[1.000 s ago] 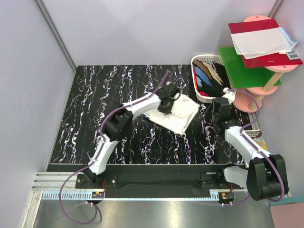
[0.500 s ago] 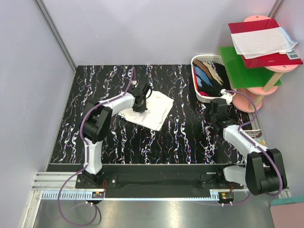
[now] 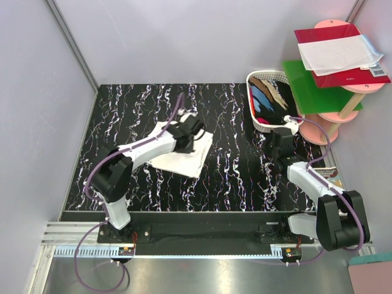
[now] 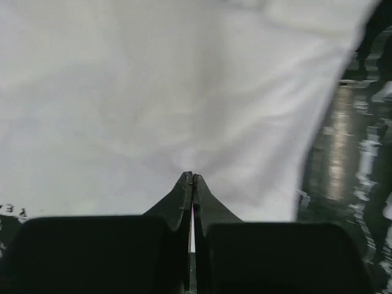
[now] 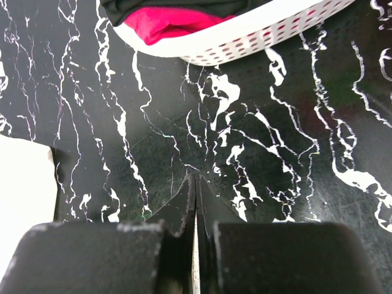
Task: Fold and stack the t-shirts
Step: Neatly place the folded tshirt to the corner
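A folded white t-shirt (image 3: 176, 160) lies flat on the black marbled table (image 3: 135, 110), left of centre. My left gripper (image 3: 185, 136) is shut, its tips raised above the shirt's far right part. In the left wrist view the closed tips (image 4: 193, 176) hover above the white cloth (image 4: 153, 92), and no fold shows between them. My right gripper (image 3: 280, 147) is shut and empty, low over the table just in front of the white basket (image 3: 260, 126). Its wrist view has the closed tips (image 5: 195, 176) over bare table, the shirt's corner (image 5: 21, 184) at the left. More t-shirts (image 3: 272, 98), dark, blue and tan, fill the basket.
The basket's perforated rim (image 5: 257, 40) holds pink-red cloth (image 5: 165, 21) under black cloth. Right of the table stand a green board (image 3: 306, 86), pink round stands (image 3: 318, 128) and a red folder with white paper (image 3: 340, 52). Grey walls close the left and back.
The left gripper swept from mid-table to the left and then slightly nearer, and the white shirt slid with it. The right gripper stayed shut in front of the basket, shifting only slightly.
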### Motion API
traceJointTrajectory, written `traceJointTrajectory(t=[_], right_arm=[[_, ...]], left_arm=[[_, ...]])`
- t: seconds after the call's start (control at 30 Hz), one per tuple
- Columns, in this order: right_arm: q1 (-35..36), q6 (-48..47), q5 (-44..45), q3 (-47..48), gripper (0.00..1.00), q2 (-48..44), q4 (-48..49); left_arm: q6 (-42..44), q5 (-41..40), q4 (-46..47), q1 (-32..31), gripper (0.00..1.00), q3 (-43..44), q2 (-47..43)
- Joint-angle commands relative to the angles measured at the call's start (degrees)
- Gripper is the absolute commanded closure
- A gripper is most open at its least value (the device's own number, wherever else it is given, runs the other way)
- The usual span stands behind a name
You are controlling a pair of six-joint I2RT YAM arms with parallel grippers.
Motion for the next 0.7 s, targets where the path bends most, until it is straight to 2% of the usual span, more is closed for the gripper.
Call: traceJointTrajectory(t=[0.0,0.17,0.37,0.53,0.67], right_arm=[[0.9,0.8,-1.9,0.1,1.00,1.2,2.8],[0.9,0.8,-2.1,0.0,1.00,1.3,2.5],[0.9,0.5,-1.5,-0.2,1.00,0.5,2.0],[0.9,0.0,-1.1,0.1,1.00,-0.7,1.4],[0.9,0.0,-0.5,-0.2,1.00,-0.9,1.4]], left_arm=[[4.0,0.9,1.5,-5.6,1.00,12.6,3.8],[4.8,5.4,-0.5,-7.9,1.00,23.0,15.2],[2.3,7.7,-4.2,-6.3,1.00,32.4,27.0],[1.1,8.5,-4.3,-4.7,1.00,32.1,28.2],[0.5,7.5,-4.5,-2.7,1.00,27.9,27.3]])
